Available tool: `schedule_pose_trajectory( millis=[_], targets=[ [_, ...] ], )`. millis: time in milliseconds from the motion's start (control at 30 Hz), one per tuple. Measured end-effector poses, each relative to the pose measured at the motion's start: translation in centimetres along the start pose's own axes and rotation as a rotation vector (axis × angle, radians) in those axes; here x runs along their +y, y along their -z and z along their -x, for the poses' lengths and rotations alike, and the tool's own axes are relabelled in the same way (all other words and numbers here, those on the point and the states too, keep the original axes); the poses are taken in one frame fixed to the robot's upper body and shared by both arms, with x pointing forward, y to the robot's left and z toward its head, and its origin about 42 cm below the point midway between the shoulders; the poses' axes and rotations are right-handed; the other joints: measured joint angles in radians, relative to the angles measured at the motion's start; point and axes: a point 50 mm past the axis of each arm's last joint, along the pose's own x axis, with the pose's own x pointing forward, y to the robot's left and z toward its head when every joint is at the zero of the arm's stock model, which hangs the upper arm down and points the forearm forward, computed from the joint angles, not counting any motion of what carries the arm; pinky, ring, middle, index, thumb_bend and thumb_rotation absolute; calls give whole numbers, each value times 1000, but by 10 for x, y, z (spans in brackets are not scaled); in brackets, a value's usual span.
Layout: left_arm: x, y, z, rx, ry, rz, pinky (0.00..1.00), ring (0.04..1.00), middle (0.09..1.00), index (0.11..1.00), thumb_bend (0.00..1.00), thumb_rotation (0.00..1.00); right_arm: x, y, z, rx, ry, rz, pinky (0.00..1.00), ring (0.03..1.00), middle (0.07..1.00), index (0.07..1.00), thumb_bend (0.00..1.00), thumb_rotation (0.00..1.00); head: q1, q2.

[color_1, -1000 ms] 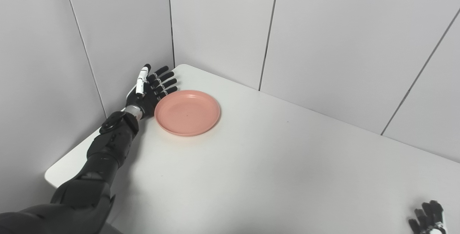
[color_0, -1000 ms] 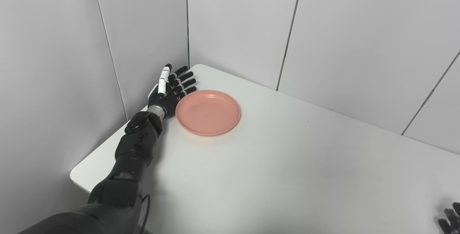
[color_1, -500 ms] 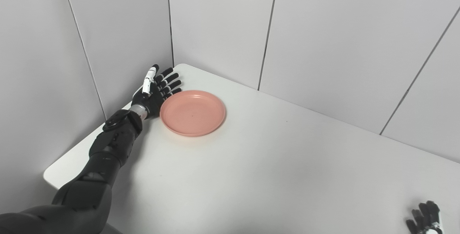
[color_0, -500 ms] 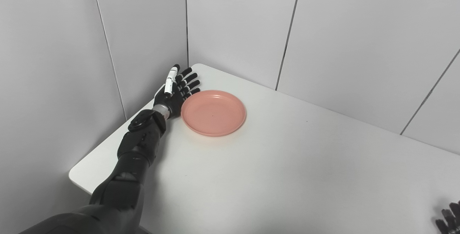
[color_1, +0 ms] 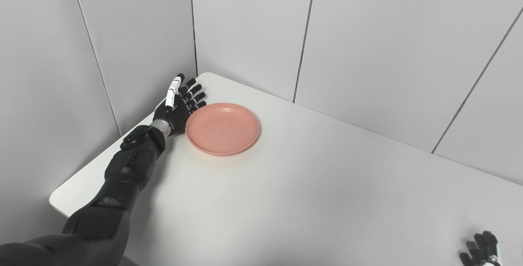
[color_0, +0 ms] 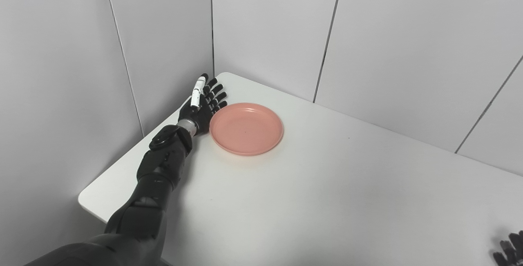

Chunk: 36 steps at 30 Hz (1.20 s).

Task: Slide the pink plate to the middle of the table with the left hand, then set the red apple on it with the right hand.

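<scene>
The left robot hand (color_0: 202, 104) stands on edge in the upper left of the frame, fingers straight and spread, holding nothing. Its palm side sits against the left rim of the pink plate (color_0: 246, 128), an arrangement that suits a push rather than a grasp: a flat, upright hand gives a broad face to shove a shallow dish sideways across the smooth white table (color_0: 327, 200). The plate lies flat near the table's far left corner, close to the wall panels, well short of the table's middle, so the sliding step looks only just begun.

The right robot hand (color_1: 482, 251) shows only as fingertips at the lower right edge of the frame (too little is visible to tell whether it is spread or closed), and it appears to be waiting its turn. No red apple shows in either view, so where it lies cannot be said.

The push will need to carry the plate toward the centre of the frame without the rim slipping past the fingers.
</scene>
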Motion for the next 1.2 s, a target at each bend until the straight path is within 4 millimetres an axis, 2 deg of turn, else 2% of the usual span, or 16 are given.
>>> schedule_pose_trajectory(
  millis=[167,467,1200],
  targets=[
    [-7,4,-1,5,23,-2,990,977,981,971,382,1000,0,0,0,-1,0,-3,1000,1000,1000,1000,41,1000,-3,2],
    [-26,12,0,37,59,9,884,884,896,891,375,1000,2,-1,1,-4,2,-6,1000,1000,1000,1000,52,1000,-11,5],
    [-47,23,0,59,103,1,895,893,900,891,376,1000,10,-1,4,15,8,-3,1000,1000,1000,1000,0,1000,-29,12]
  ],
)
